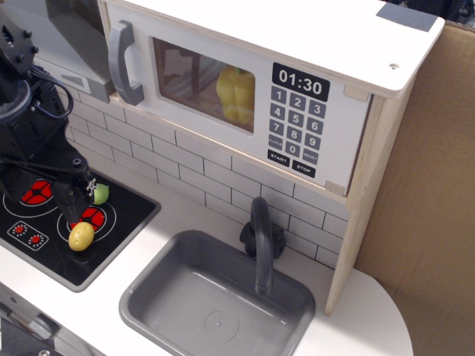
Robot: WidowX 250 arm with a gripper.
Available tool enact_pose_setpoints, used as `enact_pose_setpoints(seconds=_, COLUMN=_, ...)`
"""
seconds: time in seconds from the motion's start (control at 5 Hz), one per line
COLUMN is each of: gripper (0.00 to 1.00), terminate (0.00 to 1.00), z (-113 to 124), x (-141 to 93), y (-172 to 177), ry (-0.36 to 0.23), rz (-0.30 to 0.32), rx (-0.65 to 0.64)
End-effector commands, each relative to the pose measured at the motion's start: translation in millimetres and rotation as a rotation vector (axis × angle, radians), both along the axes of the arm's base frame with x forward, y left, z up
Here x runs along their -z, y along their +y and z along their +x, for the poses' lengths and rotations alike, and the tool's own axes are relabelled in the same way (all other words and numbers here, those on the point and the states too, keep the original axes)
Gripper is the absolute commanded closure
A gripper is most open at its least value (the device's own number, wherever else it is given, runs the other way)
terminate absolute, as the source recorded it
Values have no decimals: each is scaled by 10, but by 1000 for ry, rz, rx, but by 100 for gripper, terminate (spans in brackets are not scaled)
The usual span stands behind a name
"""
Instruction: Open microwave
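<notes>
The microwave (297, 67) is a pale wooden box mounted above the tiled wall. Its white door (223, 81) is shut and has a grey bar handle (125, 63) at its left edge. A yellow pepper (236, 93) shows through the clear window. The black keypad (299, 119) reads 01:30. My black gripper (76, 199) hangs low at the left over the hob, well below and left of the handle. It holds nothing that I can see, and its fingers are too dark to tell whether they are open or shut.
A black toy hob (44, 222) with red rings lies under the gripper, with a small green item (101, 194) and a yellow item (82, 236) on it. A grey sink (148, 304) with a dark faucet (261, 241) sits to the right. A cardboard wall (430, 185) stands at the far right.
</notes>
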State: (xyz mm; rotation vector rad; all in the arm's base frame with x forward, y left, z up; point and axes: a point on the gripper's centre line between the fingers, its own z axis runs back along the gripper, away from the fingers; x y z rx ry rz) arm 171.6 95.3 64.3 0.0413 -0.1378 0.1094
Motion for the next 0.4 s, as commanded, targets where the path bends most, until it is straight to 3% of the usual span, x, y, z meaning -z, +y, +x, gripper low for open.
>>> enact_pose_setpoints(seconds=0.0, gripper=0, terminate=0, z=0, x=0, y=0, ry=0, rz=0, rx=0)
enact_pose_setpoints(seconds=0.2, gripper=0, terminate=0, z=263, x=-110, y=179, ry=-20, rz=-36, rx=-6)
